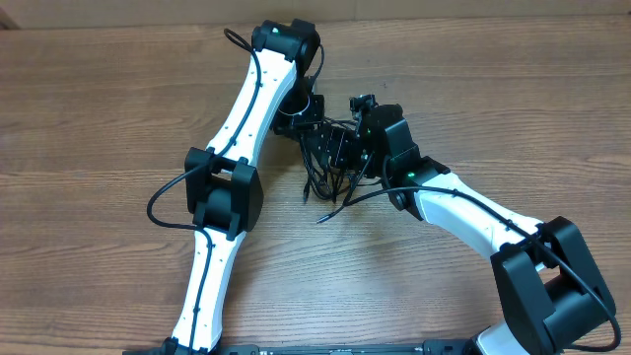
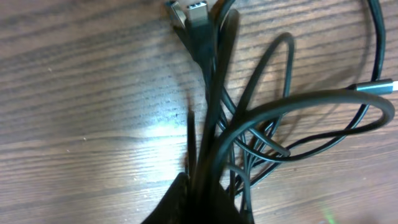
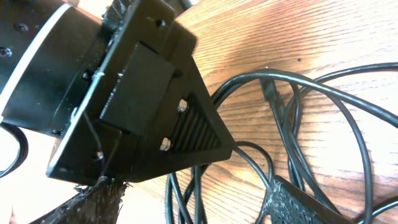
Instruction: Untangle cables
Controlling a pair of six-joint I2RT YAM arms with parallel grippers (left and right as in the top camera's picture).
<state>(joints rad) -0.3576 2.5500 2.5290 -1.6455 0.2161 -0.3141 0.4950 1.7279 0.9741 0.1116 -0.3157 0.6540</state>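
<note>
A tangle of thin black cables [image 1: 330, 182] lies at the middle of the table. In the left wrist view the cables [image 2: 261, 124] form loops, with a USB plug [image 2: 196, 18] at the top and another plug [image 2: 379, 87] at the right edge. My left gripper [image 2: 202, 202] is shut on a bunch of strands. My right gripper [image 3: 199, 202] is open, its fingers wide apart, with several cable strands [image 3: 292, 106] running between them. The left gripper's black body [image 3: 143, 106] sits right in front of it. In the overhead view both grippers [image 1: 335, 143] meet over the tangle's top.
The wooden table [image 1: 118, 89] stretches out on all sides of the tangle. The left arm [image 1: 227, 187] crosses the left middle and the right arm [image 1: 473, 212] the right front. A loose cable end [image 1: 325, 217] points toward the front.
</note>
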